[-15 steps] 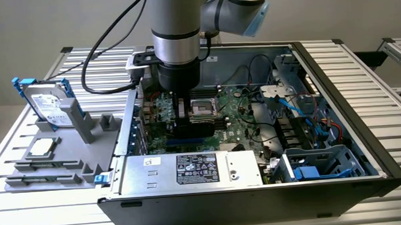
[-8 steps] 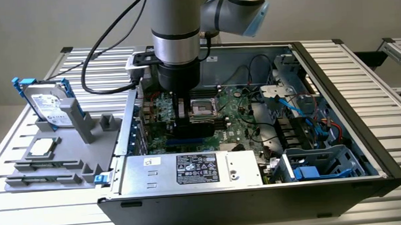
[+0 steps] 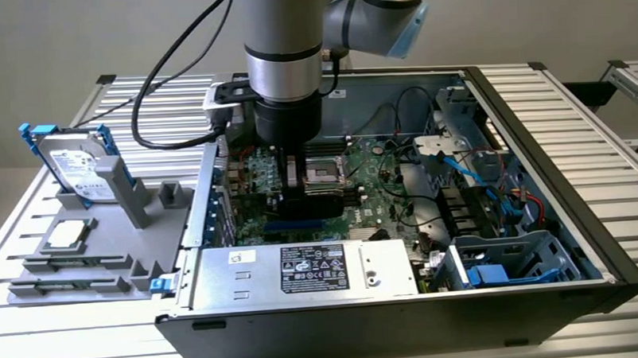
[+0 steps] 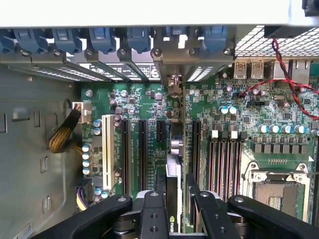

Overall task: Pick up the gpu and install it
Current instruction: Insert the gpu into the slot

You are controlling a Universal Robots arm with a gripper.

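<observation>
My gripper (image 3: 296, 178) reaches down into the open computer case (image 3: 553, 179), shut on the gpu (image 3: 317, 204), a thin dark card. In the wrist view the gpu (image 4: 173, 167) stands edge-on between my black fingers (image 4: 158, 186), and the gripper (image 4: 175, 188) grips it on both sides. The card runs across the green motherboard (image 4: 144, 104) between two long black expansion slots (image 4: 143, 154). Its silver end bracket (image 4: 172, 82) lies against the row of rear slot covers (image 4: 124, 69). Whether its lower edge sits in a slot is hidden.
A silver hard drive with blue rails (image 3: 74, 168) stands in a grey holder (image 3: 99, 258) at the exterior view's left. The power supply (image 3: 301, 271), the CPU socket (image 4: 271, 186), memory slots (image 4: 224, 159), red wires (image 4: 291, 79) and a drive cage (image 3: 508, 260) crowd the case.
</observation>
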